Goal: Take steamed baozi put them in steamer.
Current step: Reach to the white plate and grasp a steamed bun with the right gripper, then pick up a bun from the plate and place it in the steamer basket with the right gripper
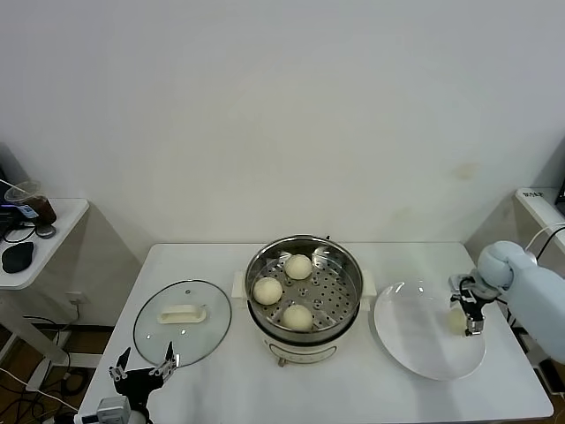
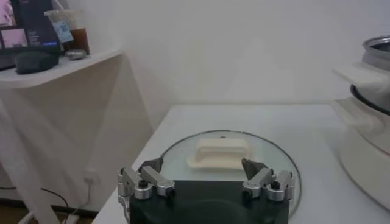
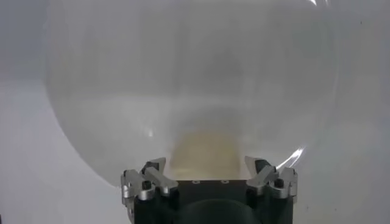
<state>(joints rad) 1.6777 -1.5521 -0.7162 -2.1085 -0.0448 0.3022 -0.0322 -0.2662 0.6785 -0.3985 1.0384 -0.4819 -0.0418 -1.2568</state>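
With fourth baozi (image 1: 456, 321) at plate's (image 1: 415, 349) three o'clock between right gripper's (image 1: 465, 315) spread jaws: could squash or skid away. Left gripper (image 1: 141, 363) parked, spread.

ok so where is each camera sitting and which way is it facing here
Head view: high on the robot, looking forward and down at the table; shows the steamer, lid, plate, and both claws, left, right.
Left wrist view: behind the open left claw, facing the lid.
Right wrist view: behind the open right claw, facing the plate and last baozi.
Head and left wrist views share lid and steamer.
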